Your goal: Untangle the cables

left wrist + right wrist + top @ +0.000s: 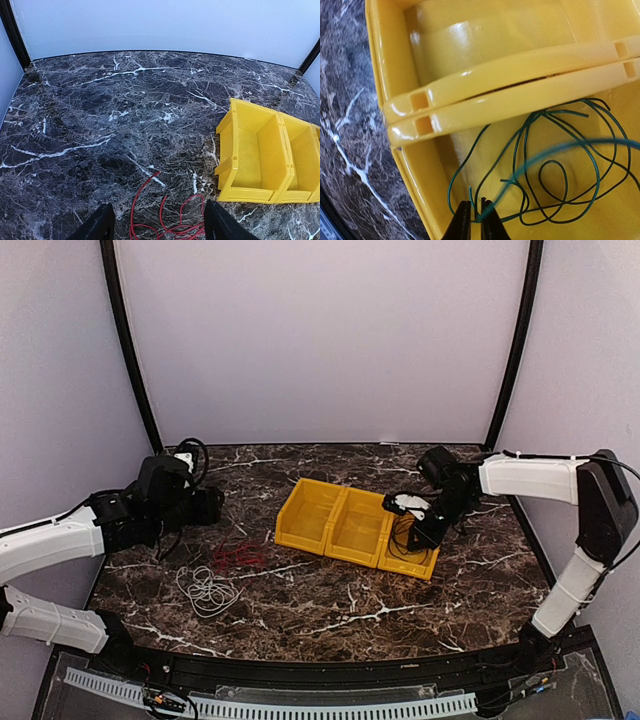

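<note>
The red cable (170, 220) lies in loose loops on the marble between the fingers of my left gripper (160, 226), which is open and above it, touching nothing. From above, the red cable (238, 556) sits just right of the left gripper (205, 506), and the white cable (208, 590) is coiled nearer the front. The black cable (560, 170), dark green in the wrist view, lies looped inside the rightmost yellow bin (415, 165). My right gripper (475, 220) is shut on a strand of it. In the top view, the right gripper (425, 530) hangs over that bin.
Three yellow bins stand in a row mid-table: left bin (303, 530), middle bin (352, 545), right bin (418, 568). In the left wrist view the left bin (240, 150) is at the right. White walls and black corner posts (130, 350) enclose the table.
</note>
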Robot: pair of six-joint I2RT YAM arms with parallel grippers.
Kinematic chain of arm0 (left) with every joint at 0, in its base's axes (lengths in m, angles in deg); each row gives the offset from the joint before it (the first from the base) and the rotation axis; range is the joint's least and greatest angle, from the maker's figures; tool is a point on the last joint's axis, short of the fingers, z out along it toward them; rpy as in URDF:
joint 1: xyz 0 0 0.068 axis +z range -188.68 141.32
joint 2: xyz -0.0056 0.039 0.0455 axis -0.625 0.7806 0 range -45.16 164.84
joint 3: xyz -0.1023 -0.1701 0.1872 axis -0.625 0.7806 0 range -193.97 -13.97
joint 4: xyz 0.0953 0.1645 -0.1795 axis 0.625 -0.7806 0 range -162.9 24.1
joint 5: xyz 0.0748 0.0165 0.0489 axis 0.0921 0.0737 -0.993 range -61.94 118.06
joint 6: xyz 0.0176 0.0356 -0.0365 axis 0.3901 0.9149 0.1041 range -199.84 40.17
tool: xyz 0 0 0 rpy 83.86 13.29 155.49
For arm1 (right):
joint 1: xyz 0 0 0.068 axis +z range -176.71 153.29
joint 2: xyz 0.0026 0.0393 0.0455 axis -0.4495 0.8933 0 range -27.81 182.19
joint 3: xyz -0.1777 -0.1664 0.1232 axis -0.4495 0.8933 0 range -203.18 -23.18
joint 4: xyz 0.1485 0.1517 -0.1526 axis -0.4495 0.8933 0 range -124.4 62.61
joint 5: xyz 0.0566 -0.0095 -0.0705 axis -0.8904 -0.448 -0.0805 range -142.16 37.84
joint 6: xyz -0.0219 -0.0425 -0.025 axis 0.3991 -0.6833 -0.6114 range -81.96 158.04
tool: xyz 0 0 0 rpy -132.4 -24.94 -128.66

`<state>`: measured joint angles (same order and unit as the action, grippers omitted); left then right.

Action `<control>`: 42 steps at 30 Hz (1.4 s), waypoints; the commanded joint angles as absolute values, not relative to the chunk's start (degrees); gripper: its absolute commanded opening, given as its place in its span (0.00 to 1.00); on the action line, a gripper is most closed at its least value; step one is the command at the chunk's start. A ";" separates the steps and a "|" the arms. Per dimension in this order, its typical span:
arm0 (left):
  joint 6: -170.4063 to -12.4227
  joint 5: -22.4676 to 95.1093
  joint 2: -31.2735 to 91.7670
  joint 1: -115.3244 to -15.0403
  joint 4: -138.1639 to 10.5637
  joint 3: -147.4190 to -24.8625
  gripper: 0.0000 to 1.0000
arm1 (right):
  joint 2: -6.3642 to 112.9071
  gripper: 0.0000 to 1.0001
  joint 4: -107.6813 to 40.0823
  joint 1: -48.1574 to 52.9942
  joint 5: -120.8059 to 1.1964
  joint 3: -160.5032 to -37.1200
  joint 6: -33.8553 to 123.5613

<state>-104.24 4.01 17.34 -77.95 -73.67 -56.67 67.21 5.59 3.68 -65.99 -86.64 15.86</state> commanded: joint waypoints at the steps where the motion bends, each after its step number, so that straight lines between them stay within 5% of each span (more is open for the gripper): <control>1: -102.83 -0.09 15.94 -77.79 -78.26 -59.13 0.63 | 63.21 0.16 13.07 3.96 -64.57 -90.18 13.92; 7: -99.49 -1.63 12.77 -77.63 -78.32 -59.58 0.65 | 57.32 0.30 20.31 3.96 -59.68 -95.51 11.51; 18: -104.41 5.34 14.77 -77.53 -81.88 -58.76 0.64 | 57.94 0.31 24.66 4.32 -58.98 -105.20 7.54; 28: -109.28 13.81 20.49 -77.49 -83.02 -57.06 0.64 | 63.48 0.30 11.18 13.23 -73.41 -109.01 8.23; 42: -114.35 17.09 26.92 -77.42 -83.24 -52.96 0.60 | 80.94 0.26 -6.92 27.25 -74.19 -117.28 13.94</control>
<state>-112.48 15.52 27.64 -77.80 -83.20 -55.58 76.09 -0.57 24.51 -73.59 -114.07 11.86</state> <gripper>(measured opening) 0.601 0.268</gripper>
